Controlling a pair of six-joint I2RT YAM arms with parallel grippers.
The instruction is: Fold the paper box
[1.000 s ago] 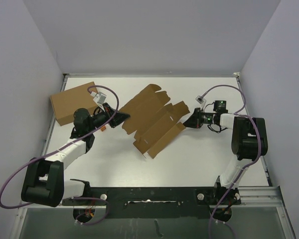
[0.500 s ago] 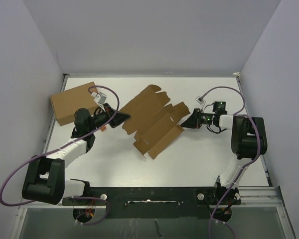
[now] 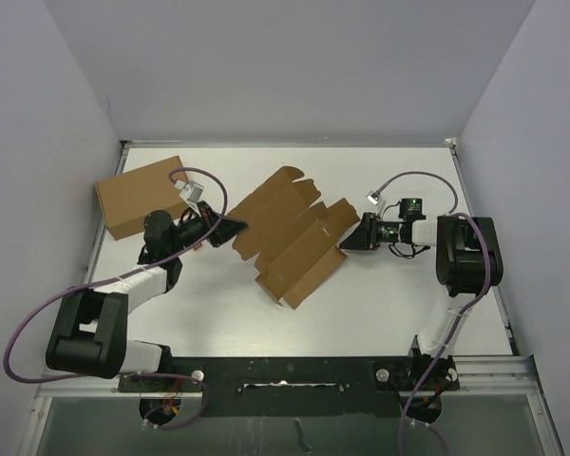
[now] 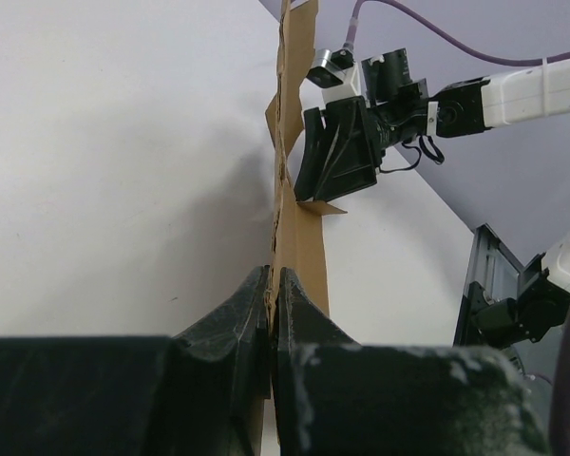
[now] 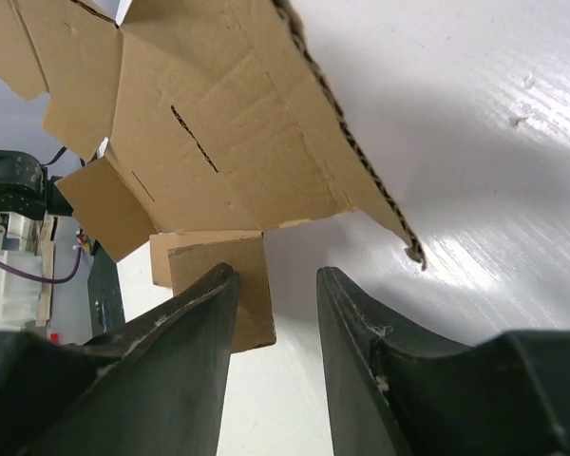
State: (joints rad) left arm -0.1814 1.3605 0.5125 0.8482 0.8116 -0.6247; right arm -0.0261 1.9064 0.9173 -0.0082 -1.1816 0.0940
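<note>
Your L gripper (image 3: 230,226) is pinching the left edge of the box (image 3: 290,237), fingers pressed together on the cardboard. Its wrist cam shows the sheet edge-on, running straight out of the tips. Box is unfolded, mid-table (image 3: 380,304), lying diagonal between the two arms, well apart from the plain carton (image 3: 141,195) at far left. Its right side looks lifted a bit off the surface, w/ shadow under it. Your R gripper (image 3: 347,243) sits at the box's right corner, jaws spread, holding nothing. A small flap shows in the gap beyond the tips, not touching either finger as far as I can tell

Step in hand, imo: get a hold w/ R on that right side so you can start creasing a wall up. To do it well:
- Use L as the anchor and don't tug, or the sheet may skid or buckle
- Ease R in low until the flap is properly between the fingers, not just at the tips, then close
- Grab near a score line, not mid-panel, so it bends where it's meant to
- Watch the corrugated edge above R, it could snag a finger
</note>
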